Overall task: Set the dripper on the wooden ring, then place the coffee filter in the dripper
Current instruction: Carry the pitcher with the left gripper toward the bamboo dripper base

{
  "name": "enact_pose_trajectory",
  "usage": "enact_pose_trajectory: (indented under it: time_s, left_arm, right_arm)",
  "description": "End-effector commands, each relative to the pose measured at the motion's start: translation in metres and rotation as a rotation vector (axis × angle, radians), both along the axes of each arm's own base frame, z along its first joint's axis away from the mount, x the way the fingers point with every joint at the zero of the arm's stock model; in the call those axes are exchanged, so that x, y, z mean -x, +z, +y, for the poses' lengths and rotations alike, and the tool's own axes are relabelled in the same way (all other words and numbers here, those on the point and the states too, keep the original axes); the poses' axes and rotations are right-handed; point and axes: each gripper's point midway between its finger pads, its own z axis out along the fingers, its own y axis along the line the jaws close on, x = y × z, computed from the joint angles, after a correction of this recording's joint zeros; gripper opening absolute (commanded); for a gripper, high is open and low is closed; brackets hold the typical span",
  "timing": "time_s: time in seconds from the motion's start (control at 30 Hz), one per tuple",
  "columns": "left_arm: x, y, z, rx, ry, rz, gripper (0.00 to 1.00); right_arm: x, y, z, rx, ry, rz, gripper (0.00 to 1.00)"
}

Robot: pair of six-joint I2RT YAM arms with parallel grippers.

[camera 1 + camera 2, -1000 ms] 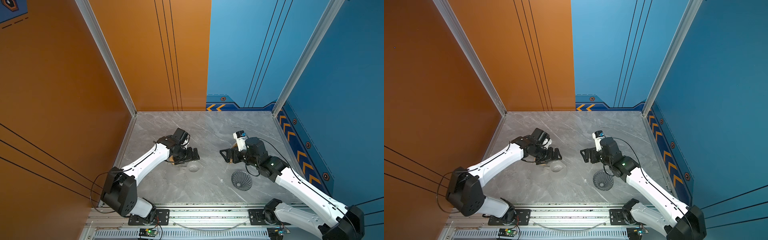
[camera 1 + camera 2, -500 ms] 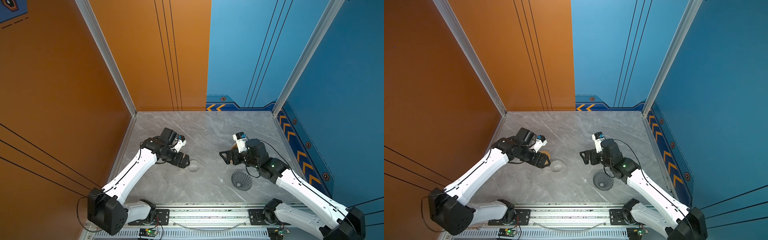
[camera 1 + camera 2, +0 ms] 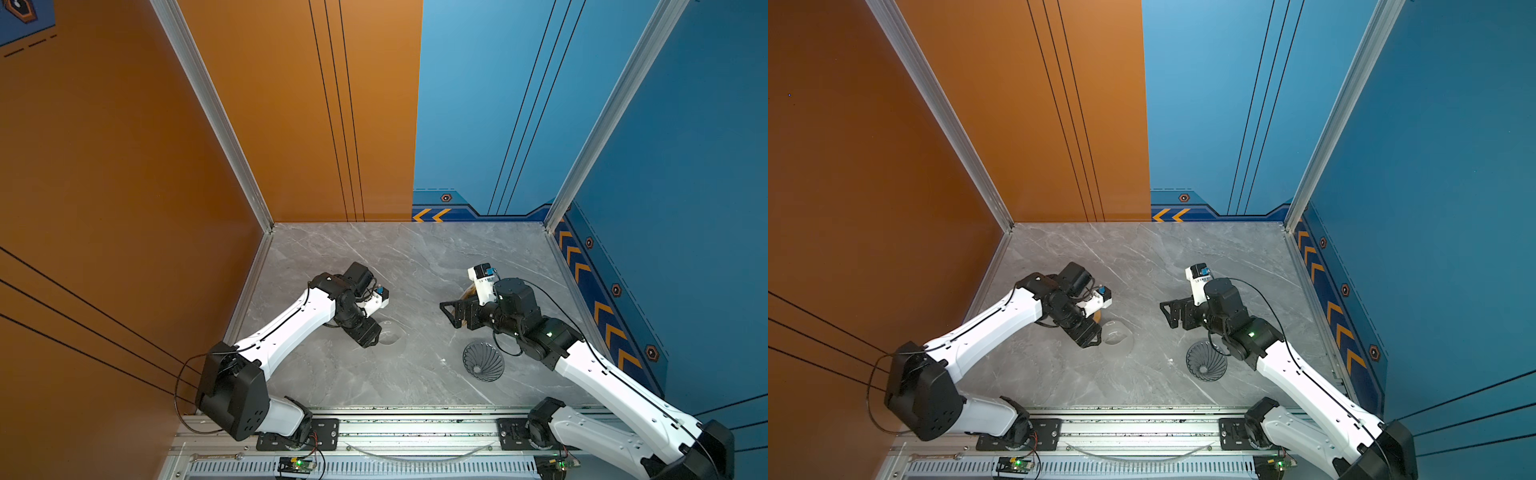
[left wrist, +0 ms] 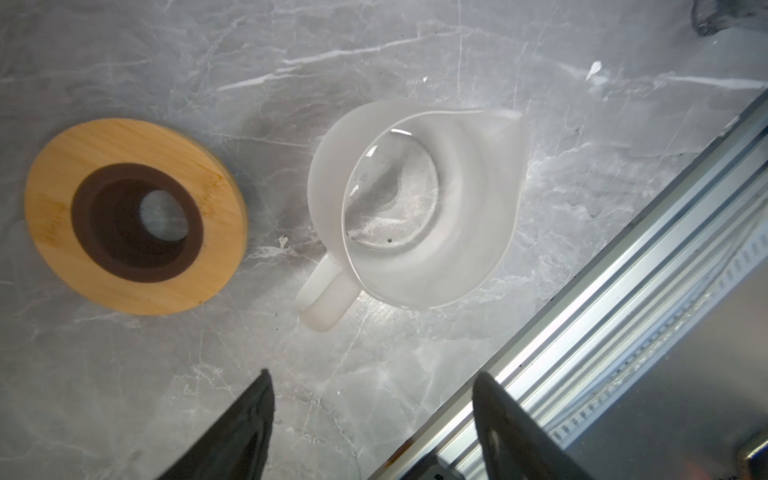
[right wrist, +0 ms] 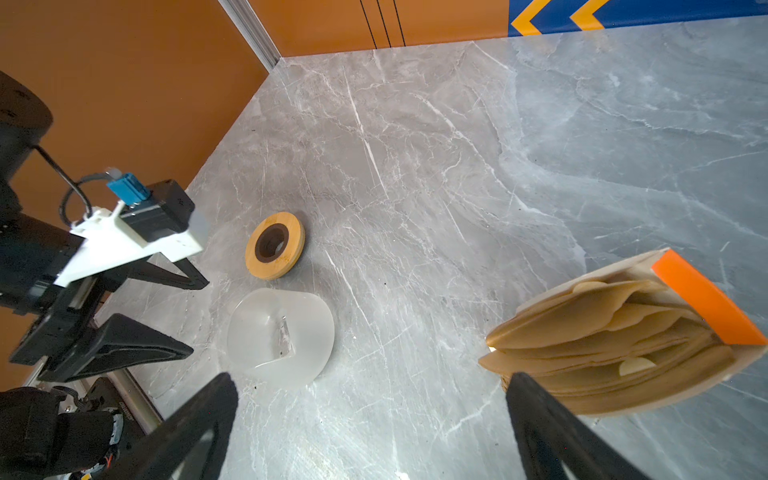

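Observation:
The dripper (image 3: 483, 360) (image 3: 1206, 360), a dark ribbed cone, stands mouth up near the front right of the table in both top views. No single coffee filter shows on its own. My right gripper (image 3: 449, 316) (image 3: 1167, 316) (image 5: 372, 380) is open and empty, high over the table behind the dripper. A clear packet of stacked tan filters (image 5: 615, 345) with an orange corner lies just beyond one of its fingertips. My left gripper (image 3: 370, 336) (image 3: 1090, 338) (image 4: 374, 376) is open, with nothing between its fingers, near a frosted glass jug (image 4: 415, 208).
A flat wooden ring (image 4: 124, 141) (image 5: 253, 257) with a dark hole lies beside the frosted jug (image 3: 390, 334) (image 3: 1117, 332) (image 5: 282, 336) at centre left. The aluminium rail (image 4: 623, 332) runs along the table's front edge. Orange and blue walls enclose the marble table (image 3: 415, 266).
My left arm has swung and its gripper has come toward the front, from over the wooden ring to beside the jug, with its jaws somewhat narrower. The right arm has not moved.

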Motion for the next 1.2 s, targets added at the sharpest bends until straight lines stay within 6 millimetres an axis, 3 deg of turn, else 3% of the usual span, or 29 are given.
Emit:
enact_pose_trajectory:
  time_s: [0.0, 0.2, 0.57, 0.77, 1.17]
  left_arm:
    - [0.0, -0.006, 0.001, -0.06, -0.055, 0.013, 0.72]
    - [0.002, -0.021, -0.005, -0.133, -0.122, 0.028, 0.71]
    - [-0.013, -0.029, -0.012, -0.227, -0.191, -0.027, 0.69]
    - [-0.007, -0.03, -0.022, -0.186, -0.202, 0.003, 0.67]
    - [0.019, -0.027, -0.04, -0.133, -0.209, 0.058, 0.5]
  right_arm:
    - [0.0, -0.001, -0.004, 0.006, -0.01, -0.009, 1.0]
    - [0.0, -0.005, -0.005, 0.007, -0.016, -0.002, 1.0]
    - [-0.001, -0.01, -0.007, 0.008, -0.029, 0.01, 1.0]
    - [-0.002, -0.011, -0.008, 0.01, -0.037, 0.014, 1.0]
    - [-0.004, -0.012, -0.009, 0.008, -0.046, 0.021, 1.0]
